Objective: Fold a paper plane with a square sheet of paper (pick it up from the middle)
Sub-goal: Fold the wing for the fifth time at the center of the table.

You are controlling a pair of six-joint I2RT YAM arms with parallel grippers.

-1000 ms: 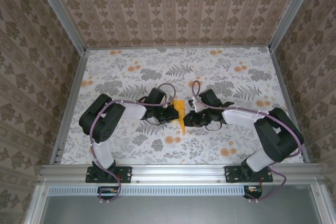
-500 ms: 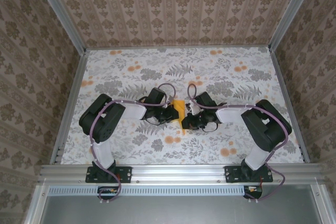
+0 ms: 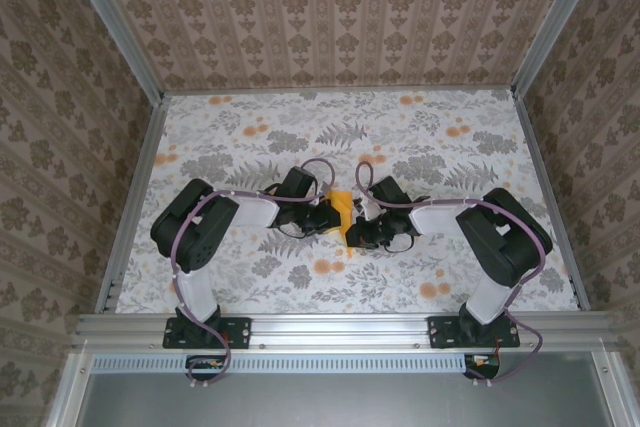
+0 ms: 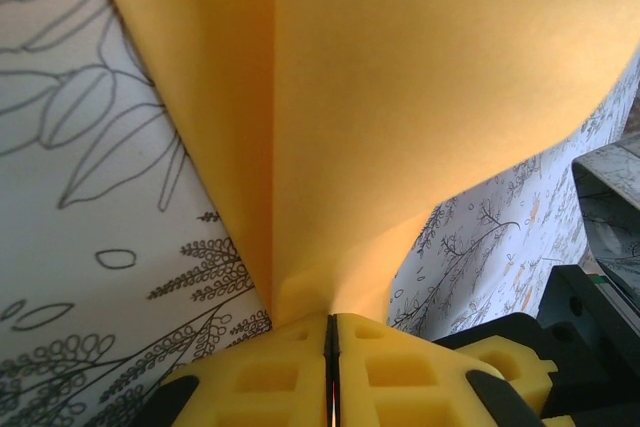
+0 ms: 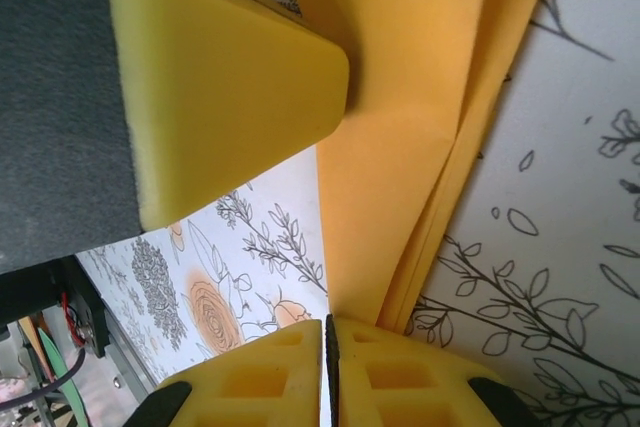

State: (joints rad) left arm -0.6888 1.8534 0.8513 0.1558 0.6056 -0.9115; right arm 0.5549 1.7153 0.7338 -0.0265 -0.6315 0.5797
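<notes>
**A:** Entry, current frame. Where is the orange-yellow paper point(image 3: 343, 208)?

**B:** Middle of the floral cloth point(image 3: 240, 137), squeezed between the two wrists. From the top camera it is a small folded piece, mostly covered by the tools. I cannot tell whether its lower edge touches the cloth.

**A:** Left gripper point(image 3: 334, 215)?

**B:** It reaches in from the left. In its wrist camera the left gripper point(image 4: 331, 332) has its yellow pads point(image 4: 265, 372) pressed together with only a hairline between them. The paper point(image 4: 420, 97) comes out of that seam and fans away in a curved fold. So it is clamped on the paper.

**A:** Right gripper point(image 3: 356, 231)?

**B:** It comes in from the right, slightly nearer than the left one. In its wrist camera the right gripper point(image 5: 328, 332) has its pads closed too. Layered paper point(image 5: 400, 177) with a crease along one side runs down into them, so it is pinching the paper as well. A yellow pad of the other tool point(image 5: 230, 77) lies against the same paper, just beside the grip.
</notes>
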